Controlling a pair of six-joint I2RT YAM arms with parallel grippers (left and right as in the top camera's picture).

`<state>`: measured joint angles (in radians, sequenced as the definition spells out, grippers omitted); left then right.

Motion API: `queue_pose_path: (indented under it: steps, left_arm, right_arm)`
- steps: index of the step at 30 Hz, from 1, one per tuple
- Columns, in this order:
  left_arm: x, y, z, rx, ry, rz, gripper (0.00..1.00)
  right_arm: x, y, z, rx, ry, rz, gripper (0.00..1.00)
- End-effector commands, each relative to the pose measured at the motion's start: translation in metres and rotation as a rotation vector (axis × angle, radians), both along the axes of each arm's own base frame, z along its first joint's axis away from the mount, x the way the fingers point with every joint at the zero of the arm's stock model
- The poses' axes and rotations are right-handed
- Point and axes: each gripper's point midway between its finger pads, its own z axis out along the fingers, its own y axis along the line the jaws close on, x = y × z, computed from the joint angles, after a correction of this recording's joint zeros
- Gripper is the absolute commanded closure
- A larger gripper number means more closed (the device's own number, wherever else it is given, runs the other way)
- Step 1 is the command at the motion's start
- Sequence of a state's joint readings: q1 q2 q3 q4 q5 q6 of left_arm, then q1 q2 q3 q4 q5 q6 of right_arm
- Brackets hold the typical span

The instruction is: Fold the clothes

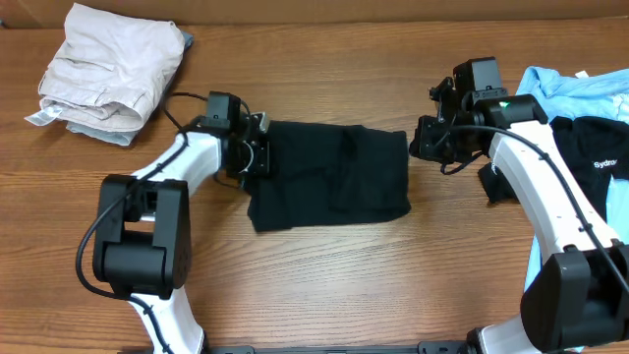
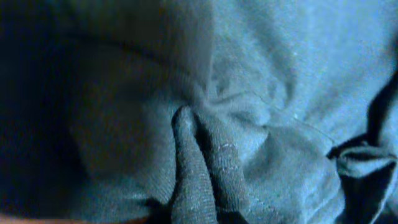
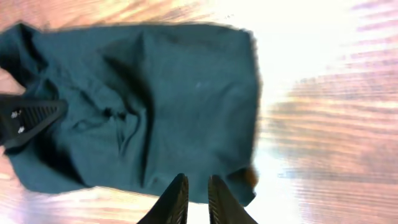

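Observation:
A black garment (image 1: 334, 177) lies folded into a rough rectangle in the middle of the wooden table. My left gripper (image 1: 257, 152) is at its left edge. The left wrist view is filled with bunched dark cloth (image 2: 249, 93), a pinched ridge runs to the bottom centre, and the fingers are hidden. My right gripper (image 1: 425, 143) hovers just off the garment's right edge. In the right wrist view its fingers (image 3: 196, 177) are almost closed and empty above the garment (image 3: 155, 93). A left gripper finger (image 3: 31, 118) shows at the far side.
A folded beige garment pile (image 1: 113, 64) sits at the back left. A light blue garment (image 1: 570, 93) and a black one with white lettering (image 1: 600, 157) lie heaped at the right edge, under my right arm.

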<state>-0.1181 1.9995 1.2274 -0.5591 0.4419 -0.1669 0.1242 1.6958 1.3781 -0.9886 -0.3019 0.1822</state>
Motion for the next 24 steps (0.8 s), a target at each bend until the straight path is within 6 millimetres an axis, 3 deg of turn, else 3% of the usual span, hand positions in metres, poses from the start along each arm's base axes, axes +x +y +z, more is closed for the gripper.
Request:
queue_pose_path:
  steps: [1, 5, 9, 12, 19, 24]
  left_arm:
    - [-0.005, 0.051, -0.022, 0.178, 0.113, 0.079, 0.96]
    - [0.002, 0.067, 0.014, 0.284, 0.144, 0.045, 0.96]
    - [0.009, 0.066, 0.05, 0.33, 0.138, -0.007, 0.96]
    - [0.017, 0.063, 0.075, 0.34, 0.117, -0.018, 0.96]
    - [0.029, 0.059, 0.121, 0.331, 0.071, -0.008, 0.96]
    - [0.029, 0.053, 0.143, 0.33, 0.05, -0.021, 0.96]
  right_arm:
    - [-0.007, 0.007, -0.032, 0.031, 0.061, 0.015, 0.96]
    - [-0.008, 0.025, -0.061, 0.14, 0.078, 0.048, 0.96]
    - [-0.01, 0.05, -0.076, 0.281, 0.06, 0.104, 0.96]
    - [-0.011, 0.07, -0.075, 0.369, 0.031, 0.159, 0.96]
    - [-0.001, 0.105, -0.052, 0.513, -0.028, 0.191, 0.96]
    - [0.008, 0.109, -0.078, 0.398, 0.023, 0.036, 0.96]
